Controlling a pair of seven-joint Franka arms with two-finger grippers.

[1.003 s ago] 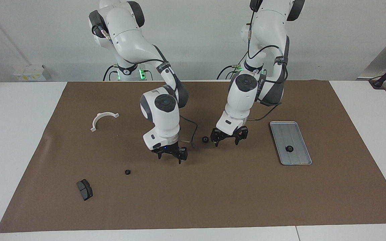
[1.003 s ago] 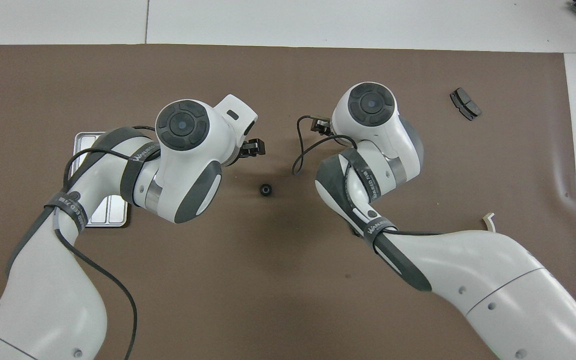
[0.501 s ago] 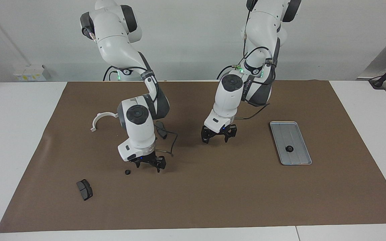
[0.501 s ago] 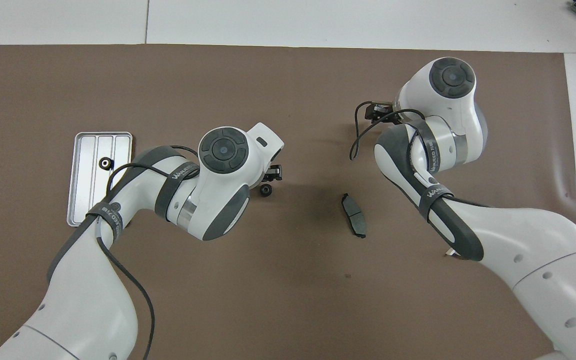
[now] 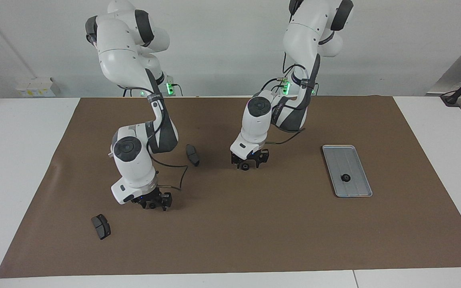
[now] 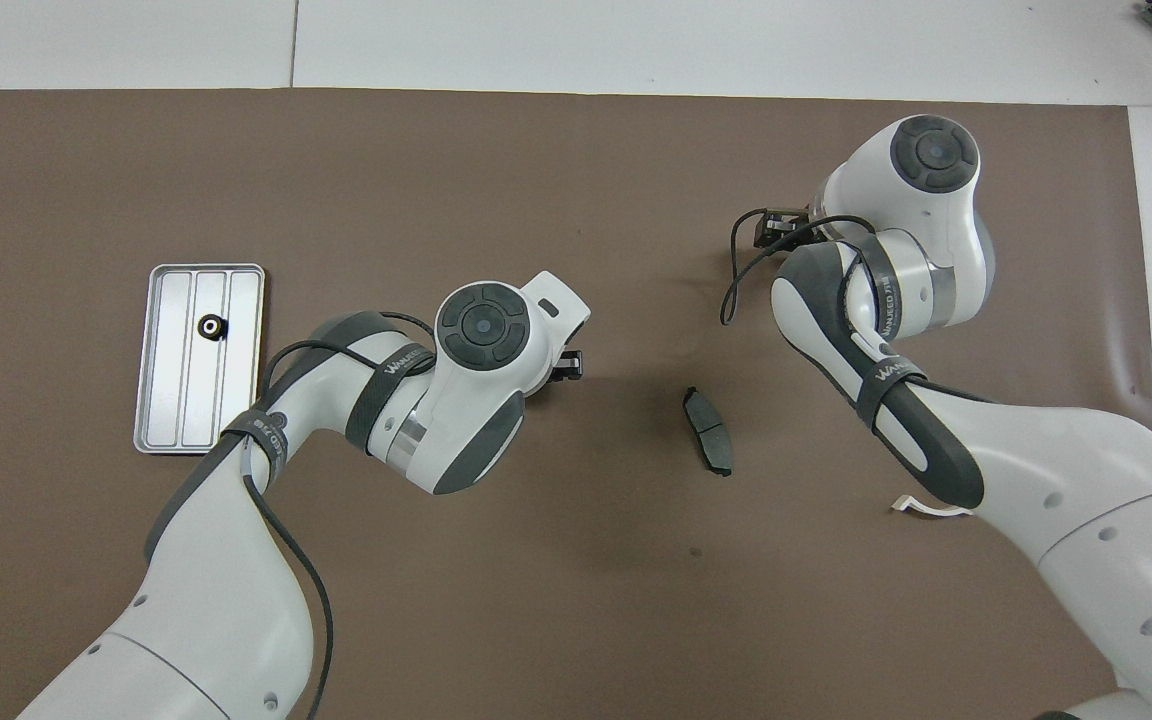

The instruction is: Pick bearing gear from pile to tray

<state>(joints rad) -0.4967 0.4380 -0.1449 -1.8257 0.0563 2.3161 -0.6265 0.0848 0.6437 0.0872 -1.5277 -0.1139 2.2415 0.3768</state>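
Note:
The silver tray lies toward the left arm's end of the table, with one black gear in it. My left gripper is down at the mat, open, with a second black gear between its fingers. My right gripper is low and open around a third gear. Both of these gears are hidden in the overhead view. One dark brake pad lies between the arms. Another brake pad lies beside the right gripper.
Only a sliver of the white curved bracket shows under the right arm. A brown mat covers the table. A small white box stands off the mat at the right arm's end.
The left gripper swung away from the tray and dropped around the middle gear. The right gripper moved toward its own end of the table and lowered over the other gear, uncovering a brake pad.

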